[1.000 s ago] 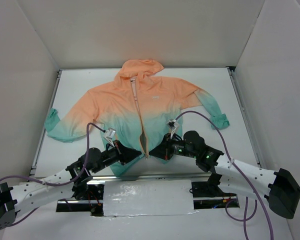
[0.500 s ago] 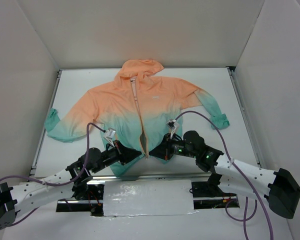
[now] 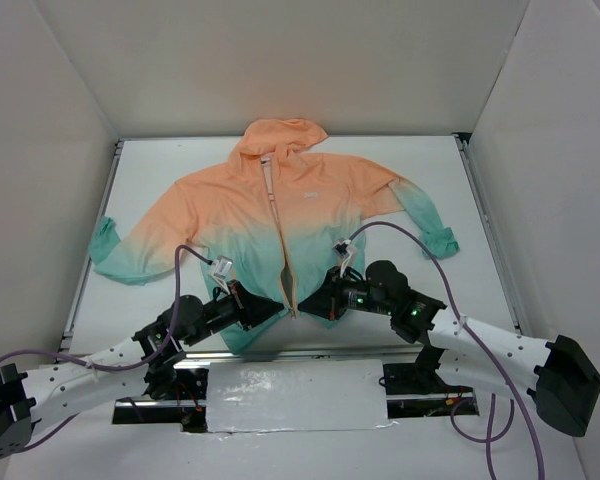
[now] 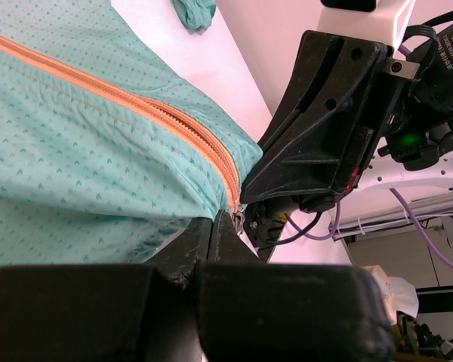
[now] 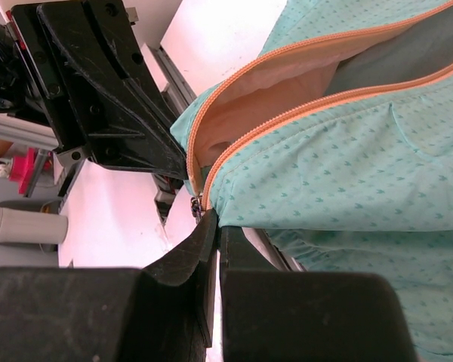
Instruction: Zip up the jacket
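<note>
The jacket [image 3: 280, 215] lies flat on the white table, peach hood at the far end and teal hem towards the arms. Its orange front zipper [image 3: 283, 250] stands apart near the hem, showing peach lining [image 5: 249, 98]. My left gripper [image 3: 278, 308] is shut on the hem just left of the zipper's bottom end [image 4: 230, 185], its fingertips [image 4: 200, 226] pinching the teal fabric [image 4: 75, 151]. My right gripper [image 3: 306, 304] is shut on the hem corner [image 5: 234, 207] on the other side. The small metal slider [image 5: 196, 205] hangs between the two grippers.
White walls enclose the table [image 3: 430, 180] on three sides. A metal rail [image 3: 280, 352] runs along the near edge under the hem. Purple cables [image 3: 400, 232] loop over both arms. The jacket's sleeves [image 3: 115, 255] spread towards the table's left and right edges.
</note>
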